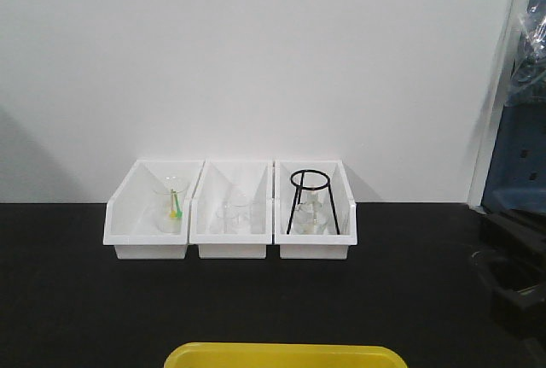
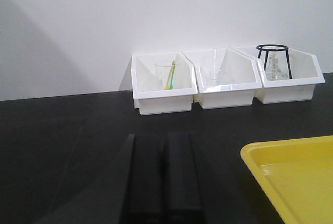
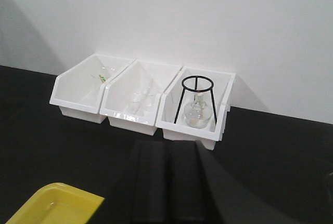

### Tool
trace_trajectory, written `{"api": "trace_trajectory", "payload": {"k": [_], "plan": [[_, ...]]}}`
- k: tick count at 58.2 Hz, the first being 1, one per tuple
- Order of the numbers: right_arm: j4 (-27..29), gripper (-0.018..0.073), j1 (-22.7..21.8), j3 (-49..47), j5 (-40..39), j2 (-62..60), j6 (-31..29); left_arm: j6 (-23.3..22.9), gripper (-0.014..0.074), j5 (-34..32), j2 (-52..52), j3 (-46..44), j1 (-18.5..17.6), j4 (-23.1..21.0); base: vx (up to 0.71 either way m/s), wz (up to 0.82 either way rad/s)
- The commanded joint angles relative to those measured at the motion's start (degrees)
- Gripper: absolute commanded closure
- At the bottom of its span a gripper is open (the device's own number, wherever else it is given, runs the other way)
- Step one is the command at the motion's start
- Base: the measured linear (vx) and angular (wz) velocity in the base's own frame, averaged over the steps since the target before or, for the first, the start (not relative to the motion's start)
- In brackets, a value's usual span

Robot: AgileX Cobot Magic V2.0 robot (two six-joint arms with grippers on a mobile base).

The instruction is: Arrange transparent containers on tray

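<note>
The yellow tray (image 1: 286,356) lies at the near edge of the black table; its corner also shows in the left wrist view (image 2: 296,177) and the right wrist view (image 3: 52,206). It holds nothing that I can see. The task's transparent containers are in the white bins. The only glass in sight is a beaker (image 1: 171,206) with a green and yellow stick, a second beaker (image 1: 232,214) and a round flask (image 3: 196,112), each in a white bin. My left gripper (image 2: 165,140) hovers low over the table and my right gripper well above it, both shut and empty, well short of the bins.
Three white bins stand side by side against the white wall: left (image 1: 149,248), middle (image 1: 232,248), right (image 1: 314,248). A black wire ring stand (image 1: 312,201) straddles the flask in the right bin. Dark equipment (image 1: 512,283) sits at the table's right edge.
</note>
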Motion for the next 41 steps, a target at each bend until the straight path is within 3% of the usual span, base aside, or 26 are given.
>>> {"api": "trace_trajectory", "payload": {"k": [1,8,14,25,32,41], "plan": [[-1.0,0.0554,-0.4,-1.1,-4.6,-0.8,-0.6,0.0,0.0604,-4.8,-1.4,1.6,0.1,-0.6,0.0,0.0],[2.6,0.0554,-4.4,3.6,-5.2,-6.8,-5.4,0.0,0.0604,-4.8,-1.4,1.6,0.1,-0.6,0.0,0.0],[11.8,0.0554,-12.1,11.8,-8.8,-16.2,-12.0,0.0,0.0604,-4.8,-1.4,1.6,0.1,-0.6,0.0,0.0],[18.8,0.0554,-22.7,26.9,-11.4,-32.1,-22.3,0.0,0.0604,-4.8,-1.4,1.6,0.1,-0.6,0.0,0.0],[20.2,0.0554,-25.5,36.1,-11.4,-40.2,-23.3,0.0,0.0604,-4.8,-1.4,1.6,0.1,-0.6,0.0,0.0],[19.0,0.0554,-25.5,45.6,-13.8,-48.0,-23.3,0.0,0.0604,-4.8,-1.4,1.6,0.1,-0.6,0.0,0.0]]}}
